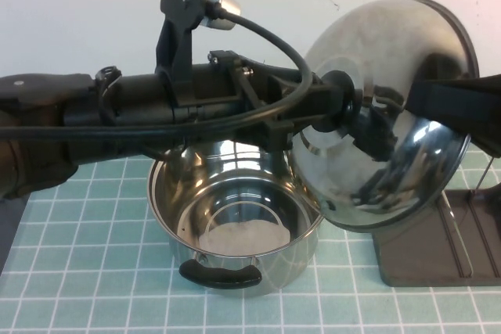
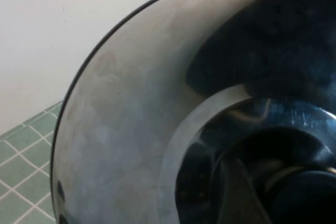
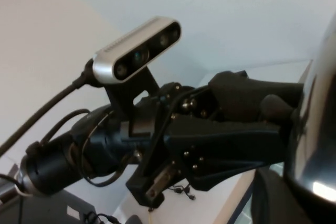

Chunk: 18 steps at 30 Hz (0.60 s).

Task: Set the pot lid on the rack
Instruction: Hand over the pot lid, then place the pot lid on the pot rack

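pot lid (image 1: 391, 115) upright over rack (image 1: 438, 248), left gripper (image 1: 344, 107) grasping knob, right gripper (image 1: 427, 99) beside, green grid mat (image 1: 78, 271)

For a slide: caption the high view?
Left hand holds lid by its knob above rack.

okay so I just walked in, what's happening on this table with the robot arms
The left gripper is shut on the black knob of the pot lid, holding it tilted on edge in the air above the rack. The lid is not seated in the rack's wire dividers yet. The open pot sits on the green mat just left of the rack. The right arm reaches in from the right, close to the lid; its gripper is partly in sight.
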Tool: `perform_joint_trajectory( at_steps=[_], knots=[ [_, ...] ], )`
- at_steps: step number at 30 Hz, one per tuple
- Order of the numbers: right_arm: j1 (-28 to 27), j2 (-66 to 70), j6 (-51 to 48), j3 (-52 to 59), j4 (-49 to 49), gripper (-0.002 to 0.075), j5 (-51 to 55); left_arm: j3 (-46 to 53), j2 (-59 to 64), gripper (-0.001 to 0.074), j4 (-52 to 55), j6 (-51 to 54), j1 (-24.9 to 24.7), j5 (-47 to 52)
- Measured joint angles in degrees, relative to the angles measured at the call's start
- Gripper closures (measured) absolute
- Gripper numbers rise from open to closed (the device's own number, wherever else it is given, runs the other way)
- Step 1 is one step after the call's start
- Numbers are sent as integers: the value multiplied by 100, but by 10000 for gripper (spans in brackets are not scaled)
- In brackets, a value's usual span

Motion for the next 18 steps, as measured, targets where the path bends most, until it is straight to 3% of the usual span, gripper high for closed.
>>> perform_joint_trajectory(
  at_steps=[3,5,7,10,15,18],
  knots=[
    [0,0,-147,-4,0,610,33,0,0,371,14,123,0,-11],
    [12,0,-303,-13,-41,667,15,0,0,274,14,204,0,-35],
    [12,12,-502,-2,-121,677,-151,0,0,190,14,286,0,-48],
    [12,12,-744,-2,-130,677,-301,0,-51,128,14,344,-20,-236],
    [12,-101,-1253,-2,-130,677,-499,0,-376,110,136,390,-20,-904],
    [12,-377,-1441,-31,-240,677,-685,0,-719,175,733,316,-20,-1441]
  ],
)
